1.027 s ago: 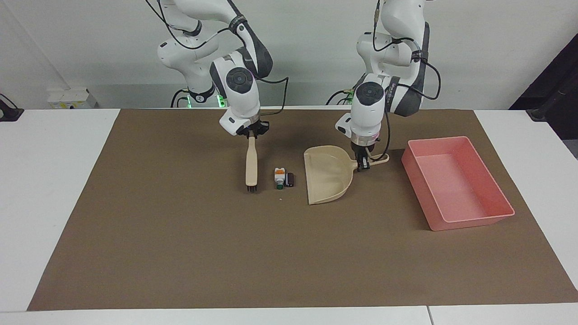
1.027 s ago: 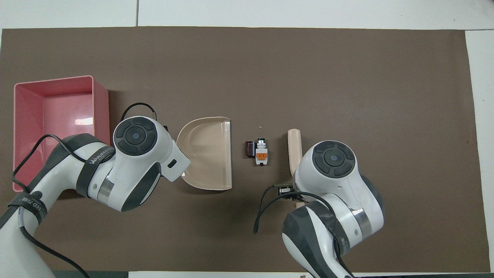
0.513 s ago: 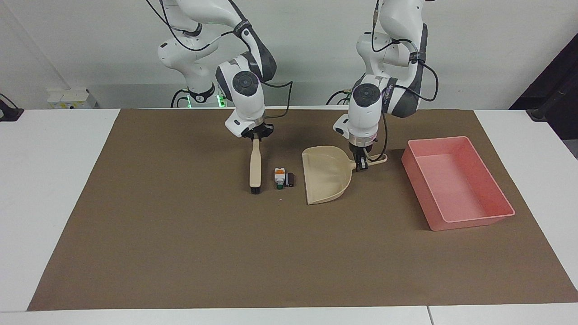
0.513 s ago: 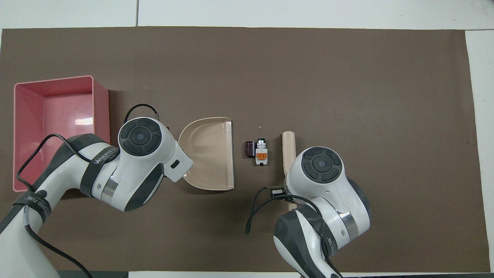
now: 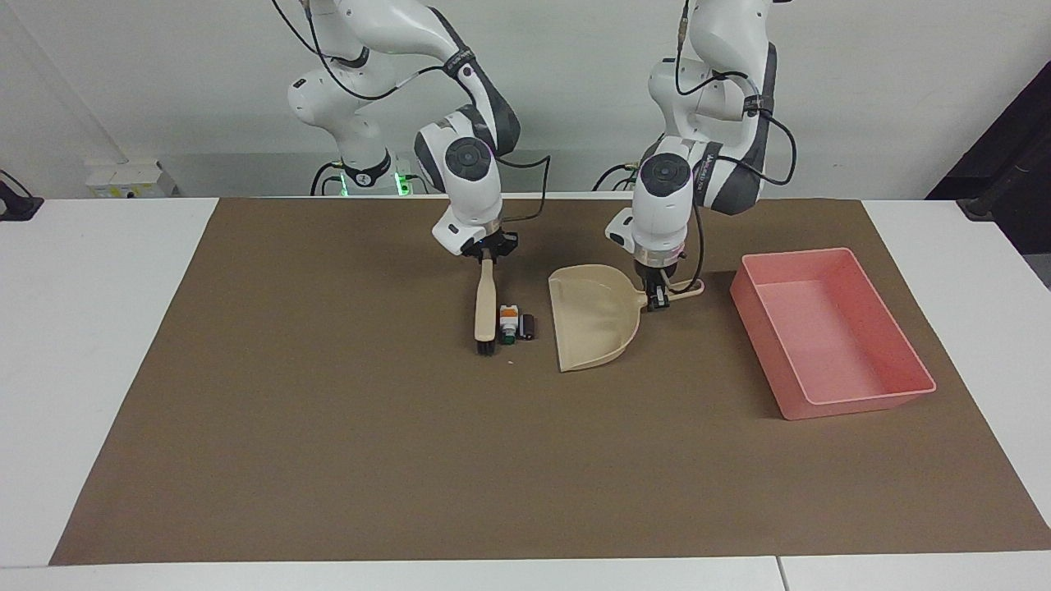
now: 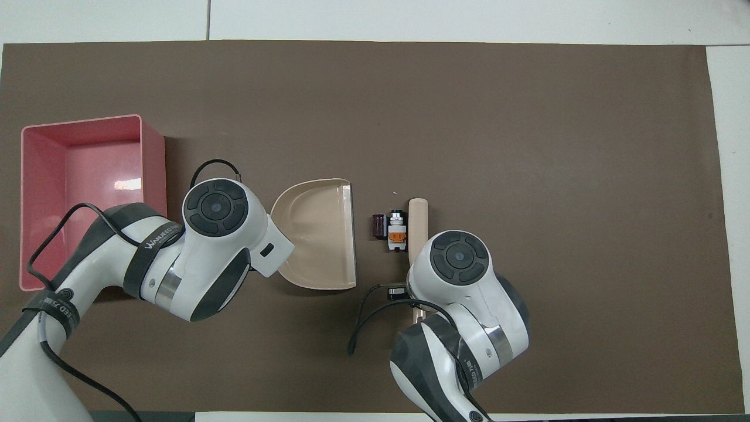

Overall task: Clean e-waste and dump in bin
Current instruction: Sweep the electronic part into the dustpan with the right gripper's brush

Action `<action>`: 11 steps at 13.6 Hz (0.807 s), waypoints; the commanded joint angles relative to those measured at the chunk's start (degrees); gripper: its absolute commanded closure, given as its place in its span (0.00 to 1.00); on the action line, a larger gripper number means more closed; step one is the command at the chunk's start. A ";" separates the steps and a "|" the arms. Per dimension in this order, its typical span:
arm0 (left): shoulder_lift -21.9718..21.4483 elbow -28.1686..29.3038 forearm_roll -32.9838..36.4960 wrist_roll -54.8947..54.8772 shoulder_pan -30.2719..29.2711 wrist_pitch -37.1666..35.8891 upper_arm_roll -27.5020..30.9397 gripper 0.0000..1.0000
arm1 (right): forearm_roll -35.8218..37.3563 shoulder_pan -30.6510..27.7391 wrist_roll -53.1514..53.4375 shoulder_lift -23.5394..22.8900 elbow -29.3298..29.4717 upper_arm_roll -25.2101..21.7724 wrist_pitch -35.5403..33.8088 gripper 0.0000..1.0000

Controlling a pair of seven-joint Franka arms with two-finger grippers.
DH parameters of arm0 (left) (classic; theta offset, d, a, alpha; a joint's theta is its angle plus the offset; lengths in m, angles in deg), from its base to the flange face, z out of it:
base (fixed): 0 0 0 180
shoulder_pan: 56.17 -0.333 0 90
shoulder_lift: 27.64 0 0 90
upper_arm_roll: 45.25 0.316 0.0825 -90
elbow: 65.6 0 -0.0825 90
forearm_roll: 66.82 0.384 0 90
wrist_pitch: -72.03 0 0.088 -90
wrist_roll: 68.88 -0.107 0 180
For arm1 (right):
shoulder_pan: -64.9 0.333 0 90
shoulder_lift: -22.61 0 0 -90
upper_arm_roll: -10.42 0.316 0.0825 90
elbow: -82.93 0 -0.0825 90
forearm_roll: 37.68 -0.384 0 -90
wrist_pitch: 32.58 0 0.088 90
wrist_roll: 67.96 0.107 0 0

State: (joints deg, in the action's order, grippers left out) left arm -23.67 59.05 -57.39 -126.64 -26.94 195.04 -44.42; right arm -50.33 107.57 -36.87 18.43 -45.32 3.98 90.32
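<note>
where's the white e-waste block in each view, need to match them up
Facing view: the white block lies on the brown mat at mid-picture, between the brush and the dark block.
Overhead view: the white block is again at mid-picture, order mirrored.
Shared landmark: the beige dustpan, its open edge facing the dark block.

White block (image 5: 509,321) and dark block (image 5: 528,326) lie touching on the mat (pink bin (image 5: 829,332) well apart).

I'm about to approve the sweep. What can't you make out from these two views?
- Overhead view: both end effectors and their grips, hidden under the arms' own wrists.
- Overhead view: dustpan handle, covered by the left arm.
- Facing view: whether the brush bristles touch the white block; too small.
- Facing view: whether the dark block touches the white one.
</note>
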 commanded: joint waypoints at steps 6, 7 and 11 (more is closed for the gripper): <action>0.34 -0.46 1.73 2.82 1.44 -1.99 0.75 1.00 | -4.05 0.39 1.79 -4.70 6.96 0.46 -3.62 1.00; 0.34 -0.46 1.91 2.91 1.36 -1.99 0.66 1.00 | -4.14 0.39 1.87 -4.70 7.22 0.55 -3.72 1.00; 0.16 -0.11 1.91 3.18 1.35 -1.81 0.66 1.00 | -5.28 1.00 2.66 -5.66 7.66 1.69 -3.02 1.00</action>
State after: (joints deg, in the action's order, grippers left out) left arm -23.67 59.09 -56.88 -125.04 -26.52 194.06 -44.41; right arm -54.48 108.14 -35.59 14.17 -38.97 5.11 87.51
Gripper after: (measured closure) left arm 0.661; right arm 0.736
